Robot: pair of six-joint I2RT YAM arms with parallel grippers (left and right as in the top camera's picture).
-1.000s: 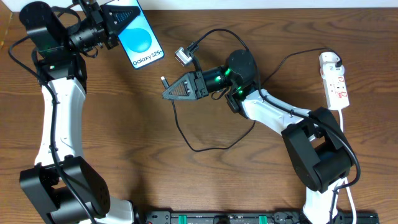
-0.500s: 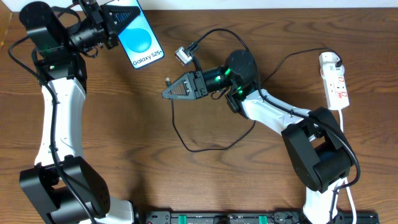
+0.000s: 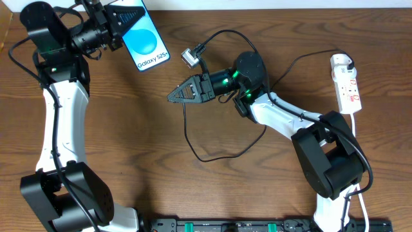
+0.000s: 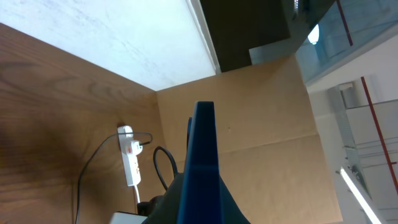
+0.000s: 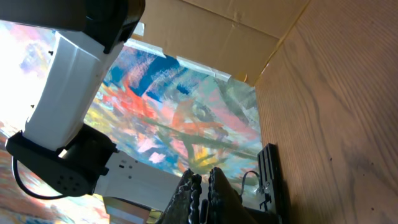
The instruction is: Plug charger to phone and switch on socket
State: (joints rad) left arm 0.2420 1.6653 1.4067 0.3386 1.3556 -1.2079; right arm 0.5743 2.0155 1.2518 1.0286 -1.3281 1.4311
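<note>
The phone (image 3: pixel 147 42) shows dark "Galaxy S25+" on its blue screen; no other text is legible.

phone (image 3: pixel 147 42) sitting at the far left corner of the table (image 3: pixel 129 142), in the left gripper (image 3: pixel 126 19), right gripper (image 3: pixel 175 96) hanging mid-table, charger (image 3: pixel 212 154) looping beneath it, socket (image 3: pixel 347 84) lying along the right edge

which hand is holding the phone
The left hand, top left in the overhead view, is shut on the blue-screened phone. The right hand, further centre, grips the black charger cable instead.
</note>
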